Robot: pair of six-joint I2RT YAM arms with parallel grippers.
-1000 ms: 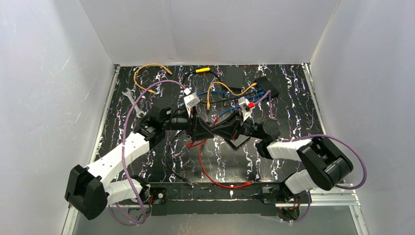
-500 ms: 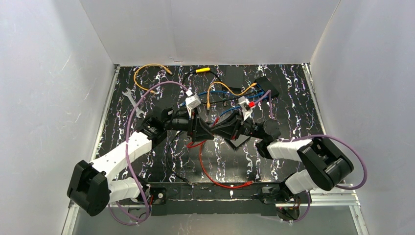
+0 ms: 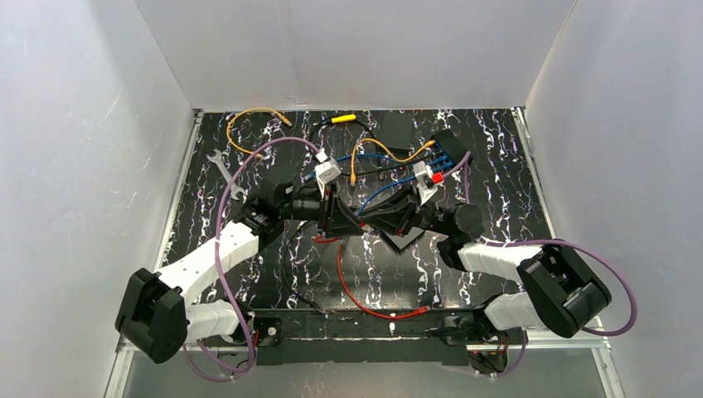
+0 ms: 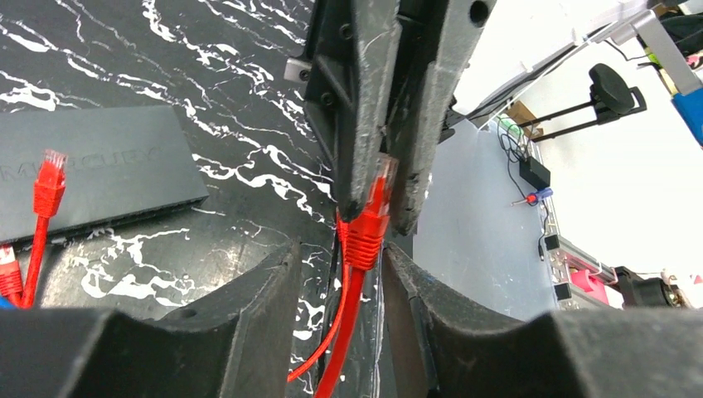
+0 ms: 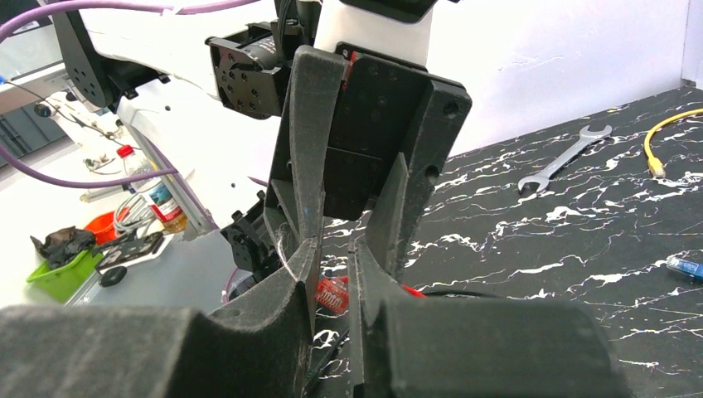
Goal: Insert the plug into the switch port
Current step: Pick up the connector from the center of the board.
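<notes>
Clear of the switch (image 4: 99, 170), over the marbled table (image 4: 207, 75), I have the 2 grippers meeting tip to tip. The right gripper (image 5: 333, 265) is clamped on the red plug (image 4: 369, 224), pinching its front end, so the plug hangs in the air, not in a port. The left gripper (image 4: 341, 249) has its jaws apart, 1 finger on each side of the plug's boot, with a gap showing on 1 side. The red cable (image 3: 341, 274) runs away from the switch toward the arm bases. A 2nd red plug (image 4: 48, 178) shows against the switch; I cannot tell if it touches.
</notes>
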